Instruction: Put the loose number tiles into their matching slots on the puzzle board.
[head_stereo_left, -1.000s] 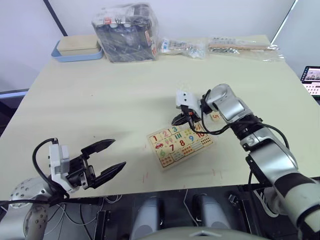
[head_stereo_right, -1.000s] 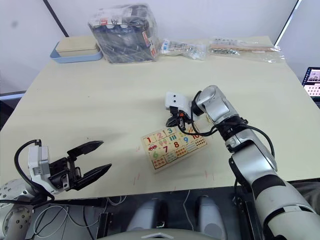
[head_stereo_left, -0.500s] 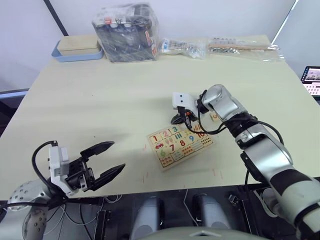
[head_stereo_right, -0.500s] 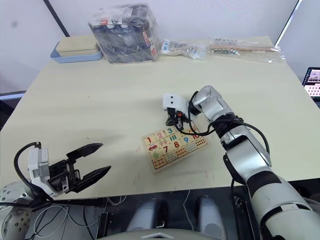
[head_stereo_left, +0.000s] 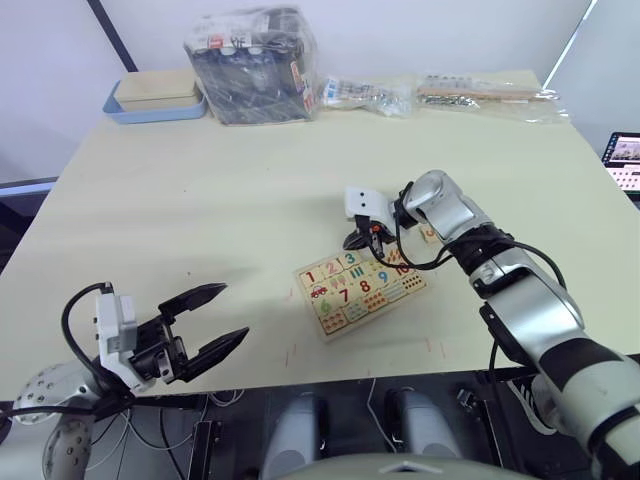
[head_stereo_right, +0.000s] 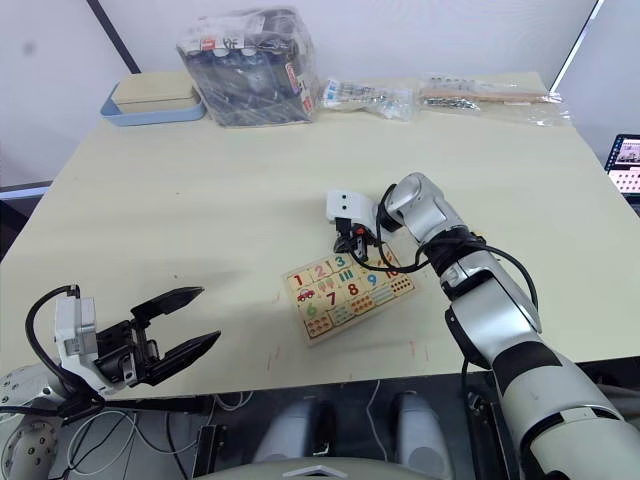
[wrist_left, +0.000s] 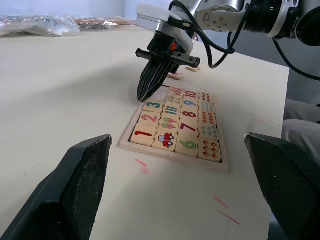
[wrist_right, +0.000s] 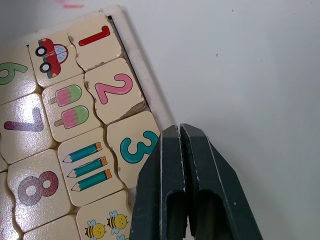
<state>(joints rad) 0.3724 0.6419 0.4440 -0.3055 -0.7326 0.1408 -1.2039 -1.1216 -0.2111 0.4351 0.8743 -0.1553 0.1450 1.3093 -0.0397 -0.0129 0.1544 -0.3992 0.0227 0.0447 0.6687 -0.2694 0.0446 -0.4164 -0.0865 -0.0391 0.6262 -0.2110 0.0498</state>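
Near the tabletop's front edge, the left gripper (head_stereo_left: 205, 322) hovers with fingers spread wide. One puzzle board (head_stereo_left: 360, 282) lies right of centre, long axis slanting toward the far right; tiles 1, 2 and 3 sit in its row. The right gripper (head_stereo_left: 357, 239), fingers pressed together, holds nothing at the board's far edge. Two loose number tiles lie just beyond.

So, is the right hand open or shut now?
Shut. The right hand's two fingers are pressed together, nothing between them, tips beside the 3 tile on the board.
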